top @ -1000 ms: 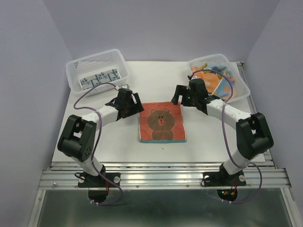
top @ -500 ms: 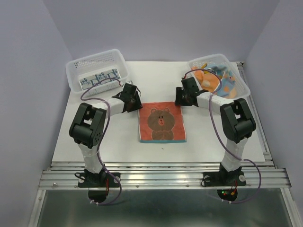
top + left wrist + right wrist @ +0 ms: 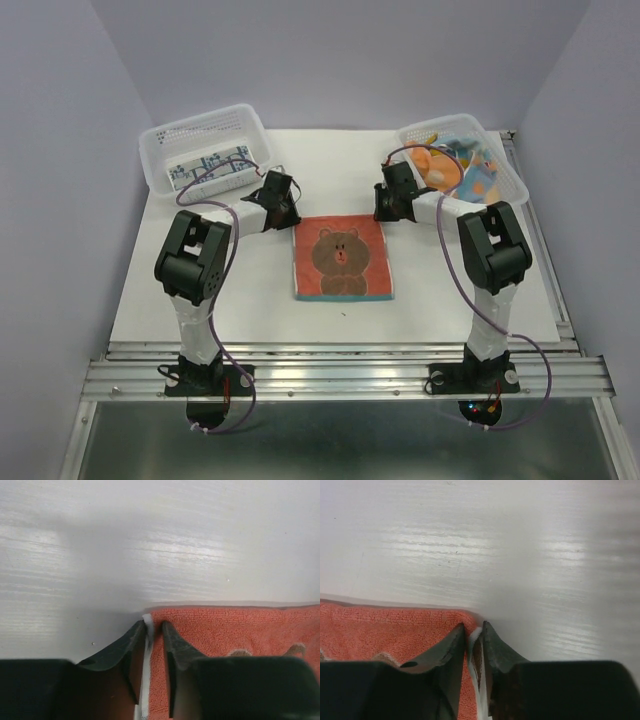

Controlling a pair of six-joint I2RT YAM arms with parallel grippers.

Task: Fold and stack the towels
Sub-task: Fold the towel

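An orange-red towel [image 3: 343, 258] with a brown bear print lies flat in the middle of the white table. My left gripper [image 3: 290, 217] is down at its far left corner. In the left wrist view that gripper [image 3: 154, 625] has its jaws drawn in on the towel's [image 3: 240, 630] white-trimmed edge. My right gripper [image 3: 383, 213] is at the far right corner. In the right wrist view it [image 3: 474, 626] pinches the towel's [image 3: 385, 627] corner fold between nearly closed jaws.
A white perforated basket [image 3: 195, 118] at the back left holds a blue-white patterned towel [image 3: 210, 165]. A second basket [image 3: 440, 122] at the back right holds several crumpled towels [image 3: 455, 165] in orange and light blue. Grey walls enclose the table on three sides.
Both arms have reached forward and lowered onto the towel's far corners. Both grippers have closed from wide open down onto the cloth edge. The towel lies where it was.
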